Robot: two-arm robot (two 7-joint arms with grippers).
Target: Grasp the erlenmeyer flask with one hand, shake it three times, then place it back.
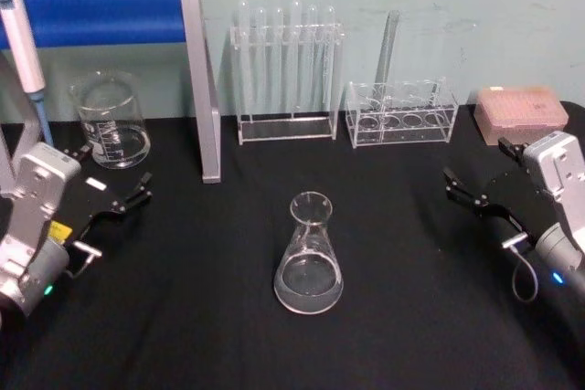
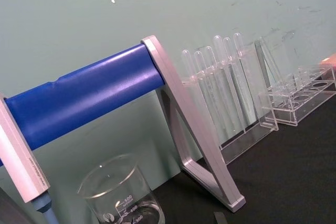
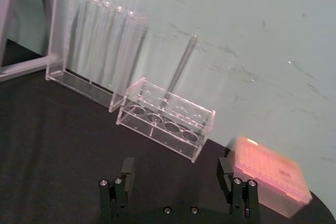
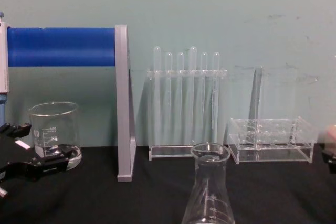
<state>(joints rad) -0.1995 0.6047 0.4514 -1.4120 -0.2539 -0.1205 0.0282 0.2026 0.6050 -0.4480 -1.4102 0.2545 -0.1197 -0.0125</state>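
The erlenmeyer flask (image 1: 309, 254) is clear glass and stands upright on the black table, near the middle and towards the front. The chest view shows its neck and flared rim (image 4: 210, 191) close at the bottom edge. My left gripper (image 1: 115, 177) is raised at the table's left, open and holding nothing, well to the left of the flask; its black fingers (image 4: 44, 164) lie in front of the beaker. At the right side, my right gripper (image 1: 479, 167) is open too, with its two fingers (image 3: 126, 169) wide apart. It is far from the flask.
A glass beaker (image 1: 111, 121) stands at the back left, under a stand with a blue bar (image 1: 101, 14) and a grey upright (image 1: 205, 98). A tall test-tube rack (image 1: 288, 75), a low clear rack (image 1: 400, 114) and a pink box (image 1: 521, 112) line the back.
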